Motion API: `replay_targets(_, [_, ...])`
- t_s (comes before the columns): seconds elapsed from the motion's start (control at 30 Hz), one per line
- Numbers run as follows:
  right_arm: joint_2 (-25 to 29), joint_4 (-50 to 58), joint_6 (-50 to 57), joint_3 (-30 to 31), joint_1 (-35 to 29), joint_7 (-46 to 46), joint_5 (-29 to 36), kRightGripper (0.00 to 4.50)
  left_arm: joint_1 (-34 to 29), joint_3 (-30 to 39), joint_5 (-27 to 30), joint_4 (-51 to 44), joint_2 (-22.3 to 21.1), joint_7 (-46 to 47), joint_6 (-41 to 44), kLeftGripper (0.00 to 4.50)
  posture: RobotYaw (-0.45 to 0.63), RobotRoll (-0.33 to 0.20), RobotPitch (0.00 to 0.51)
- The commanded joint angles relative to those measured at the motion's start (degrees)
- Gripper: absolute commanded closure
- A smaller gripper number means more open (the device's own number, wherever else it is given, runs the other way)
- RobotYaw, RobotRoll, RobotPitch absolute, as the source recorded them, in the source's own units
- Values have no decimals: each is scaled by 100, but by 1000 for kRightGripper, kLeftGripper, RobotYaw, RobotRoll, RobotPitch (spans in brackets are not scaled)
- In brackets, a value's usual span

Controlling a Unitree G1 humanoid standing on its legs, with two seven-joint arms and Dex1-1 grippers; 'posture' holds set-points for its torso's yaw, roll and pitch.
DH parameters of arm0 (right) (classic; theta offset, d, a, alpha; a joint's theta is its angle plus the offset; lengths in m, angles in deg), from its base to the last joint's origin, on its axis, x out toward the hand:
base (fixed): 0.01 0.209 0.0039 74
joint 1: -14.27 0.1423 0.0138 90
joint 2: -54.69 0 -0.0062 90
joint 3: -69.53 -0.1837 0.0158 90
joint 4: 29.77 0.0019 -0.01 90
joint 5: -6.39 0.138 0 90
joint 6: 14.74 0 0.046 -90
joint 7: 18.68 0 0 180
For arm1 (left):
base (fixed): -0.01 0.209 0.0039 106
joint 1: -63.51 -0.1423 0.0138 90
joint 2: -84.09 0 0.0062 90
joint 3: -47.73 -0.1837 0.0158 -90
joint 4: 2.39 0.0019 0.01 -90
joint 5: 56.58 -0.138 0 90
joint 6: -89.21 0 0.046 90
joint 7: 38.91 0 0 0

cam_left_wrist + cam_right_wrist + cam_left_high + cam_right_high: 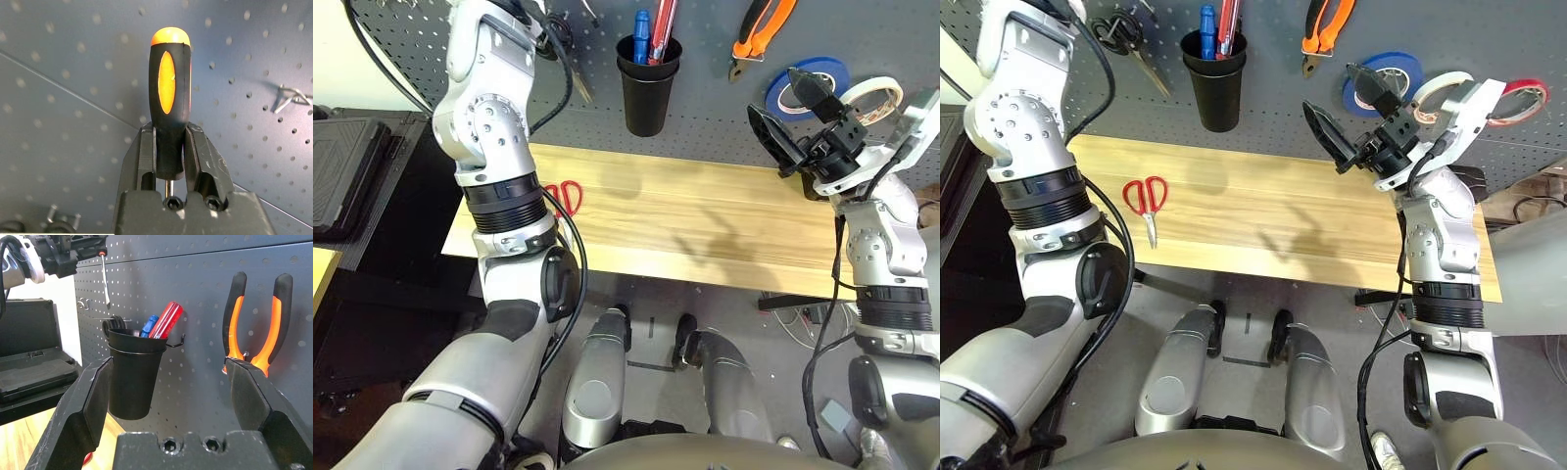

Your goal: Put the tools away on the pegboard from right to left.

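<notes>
Orange-and-black screwdriver handle point(169, 98): clamped between the closed jaws of the left gripper point(169, 147), handle end up, thin metal shaft pointing down below the fingers.
Left gripper place: raised in front of the dark grey perforated pegboard point(705, 88), above and to the left of the black plastic cup point(647, 83) hooked on it.
Right gripper point(1356, 122): jaws spread wide with nothing between them, held to the right of the black cup, in front of the pegboard.
Black cup contents: a blue-handled tool point(148, 326) and a red-handled tool point(166, 319) standing upright.
Orange-and-black-handled pliers point(253, 323): hanging on a hook just right of the black cup, handles up.
White tape roll point(1445, 93): hanging on the pegboard far right of the cup, beside a blue tape roll point(1386, 78) and a red tape roll point(1525, 96).
Red-handled scissors point(1147, 203): lying flat on the light wooden surface point(1293, 220), below and left of the cup.
Black-handled scissors point(1126, 39): hanging on the pegboard left of the cup.
</notes>
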Motion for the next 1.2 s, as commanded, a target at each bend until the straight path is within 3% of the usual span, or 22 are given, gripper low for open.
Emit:
replay_targets(0.03, [-26,108,-77,-10,-30,38,-55,0,-40,-125,88,47,160,78,-80,3848,207,0,236])
replay_targets(0.37, [-62,89,-120,21,-67,85,-129,0,-149,-314,-63,327,503,80,-305,3848,199,0,242])
replay_targets(0.67, [-92,93,-175,32,-98,74,-206,0,-606,-830,-511,468,409,-128,-535,3848,196,0,244])
replay_targets(1.0, [-150,-12,-253,87,-109,-34,-264,0,-812,-1041,-449,-146,345,-362,-472,121,209,0,243])
replay_targets(1.2, [-165,-90,-246,135,-120,-108,-291,0,-869,-930,-359,-618,109,-318,-272,52,217,0,245])
